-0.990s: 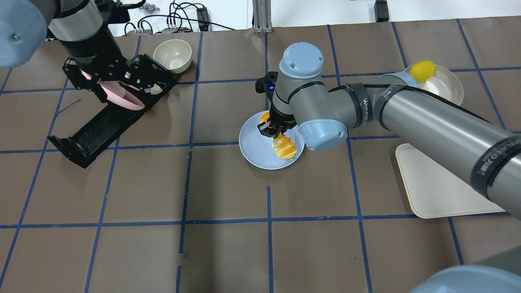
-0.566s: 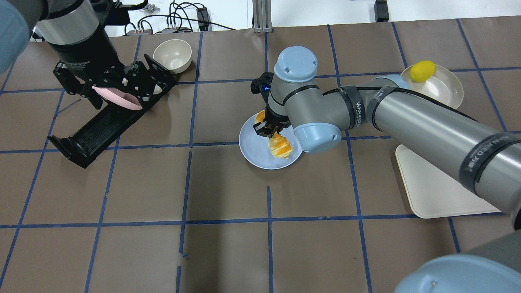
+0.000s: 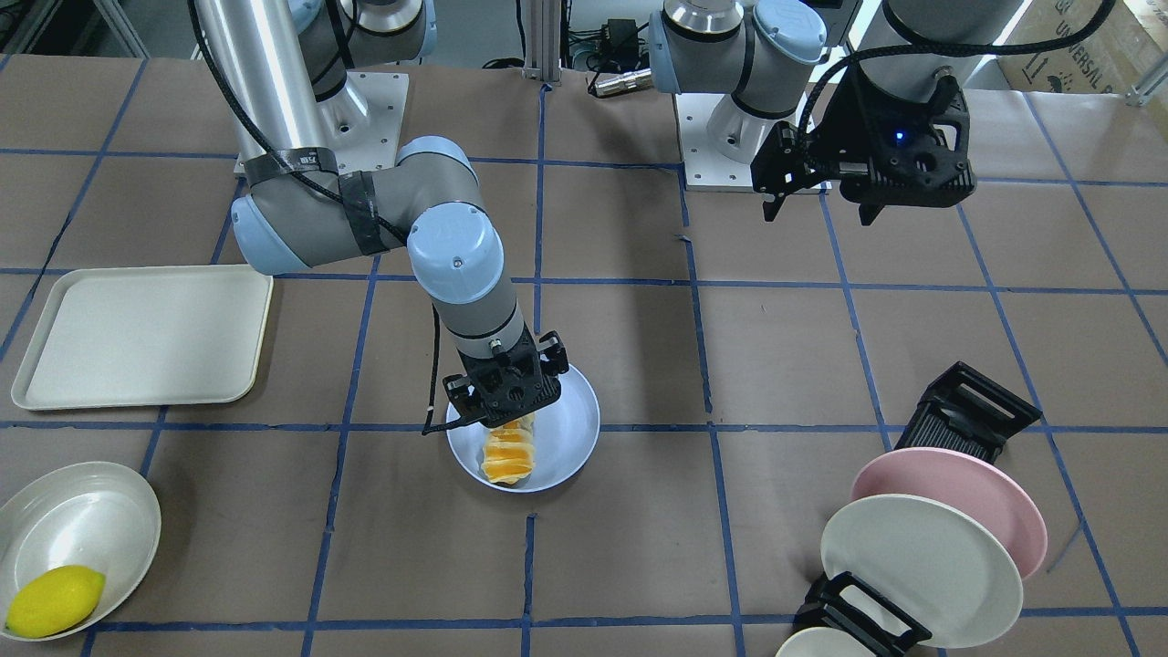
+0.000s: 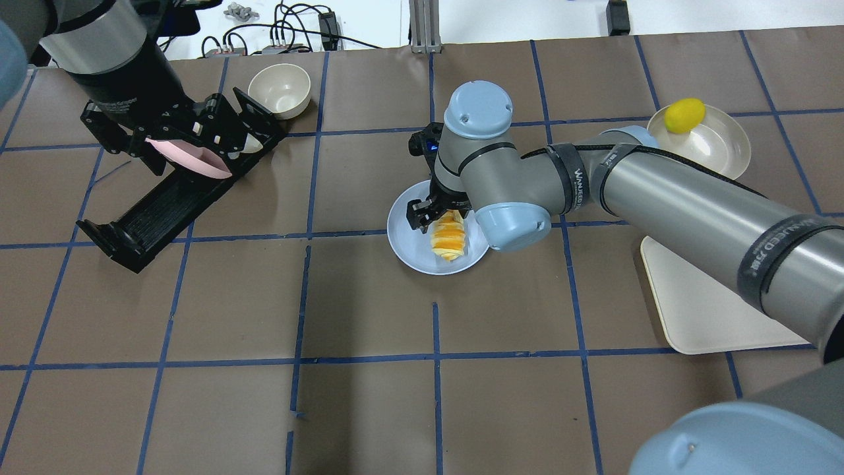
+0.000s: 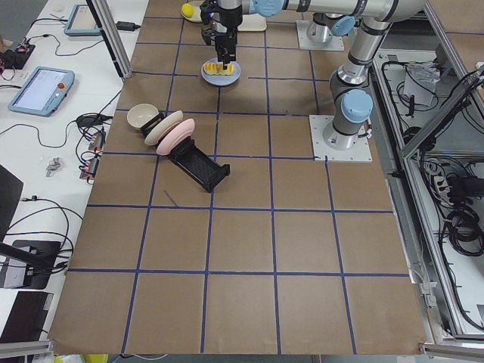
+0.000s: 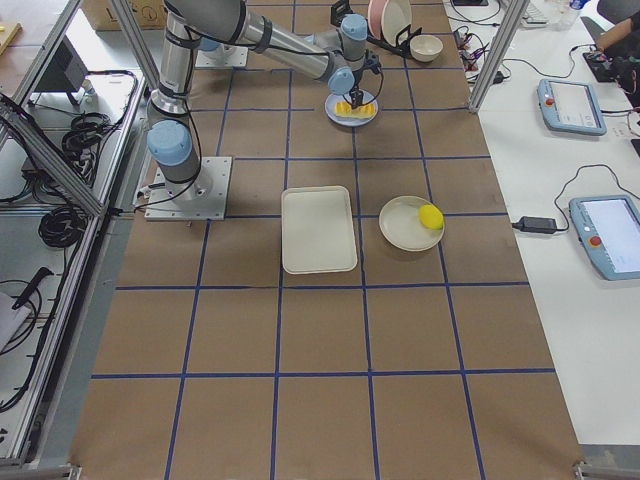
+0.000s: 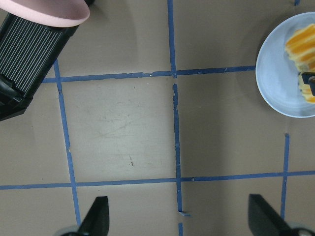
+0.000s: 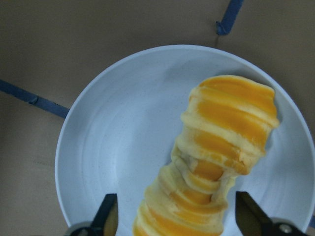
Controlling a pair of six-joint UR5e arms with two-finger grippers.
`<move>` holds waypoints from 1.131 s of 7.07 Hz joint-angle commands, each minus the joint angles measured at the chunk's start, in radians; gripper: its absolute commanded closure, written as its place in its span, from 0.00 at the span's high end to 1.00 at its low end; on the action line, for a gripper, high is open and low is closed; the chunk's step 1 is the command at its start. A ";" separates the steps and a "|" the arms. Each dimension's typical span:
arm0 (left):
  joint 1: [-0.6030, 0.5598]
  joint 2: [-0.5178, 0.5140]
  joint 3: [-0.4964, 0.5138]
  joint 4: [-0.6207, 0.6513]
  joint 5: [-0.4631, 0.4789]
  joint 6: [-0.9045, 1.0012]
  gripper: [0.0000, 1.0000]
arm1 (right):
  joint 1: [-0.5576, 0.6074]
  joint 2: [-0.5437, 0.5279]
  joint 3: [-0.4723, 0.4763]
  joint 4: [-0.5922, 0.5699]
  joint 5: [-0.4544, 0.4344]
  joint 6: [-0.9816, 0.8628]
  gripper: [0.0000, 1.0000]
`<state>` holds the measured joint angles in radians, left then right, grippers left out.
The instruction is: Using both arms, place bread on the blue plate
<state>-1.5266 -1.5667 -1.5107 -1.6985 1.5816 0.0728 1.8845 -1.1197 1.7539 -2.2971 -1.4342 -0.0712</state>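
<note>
The bread (image 8: 221, 147) lies on the blue plate (image 8: 113, 137), near the table's middle. My right gripper (image 4: 435, 214) hovers just over the bread's far end. Its fingers (image 8: 106, 219) stand wide apart on either side of the loaf, so it is open. In the front view the bread (image 3: 509, 452) sticks out from under the right gripper (image 3: 505, 406) on the blue plate (image 3: 570, 429). My left gripper (image 4: 158, 135) is open and empty, high over bare table between the dish rack and my base. The left wrist view shows the blue plate (image 7: 275, 64) at its right edge.
A black dish rack (image 4: 151, 211) holds a pink plate (image 3: 967, 484) and a cream-white plate (image 3: 922, 566). A cream bowl (image 4: 279, 89) stands behind it. A lemon (image 4: 684, 114) lies in a cream dish (image 4: 719, 145) at the far right. A cream tray (image 4: 705, 303) lies under the right arm.
The right gripper has opened, and the bread has gone from slanted to lying flatter on the plate. The left gripper has risen slightly.
</note>
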 commanded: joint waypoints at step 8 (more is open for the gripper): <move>0.000 -0.001 0.001 -0.003 -0.017 -0.008 1.00 | -0.195 -0.133 -0.404 0.492 -0.184 0.097 1.00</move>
<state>-1.5246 -1.5677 -1.5081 -1.6988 1.5649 0.0679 1.7402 -1.2338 1.4267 -1.9579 -1.6172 0.0576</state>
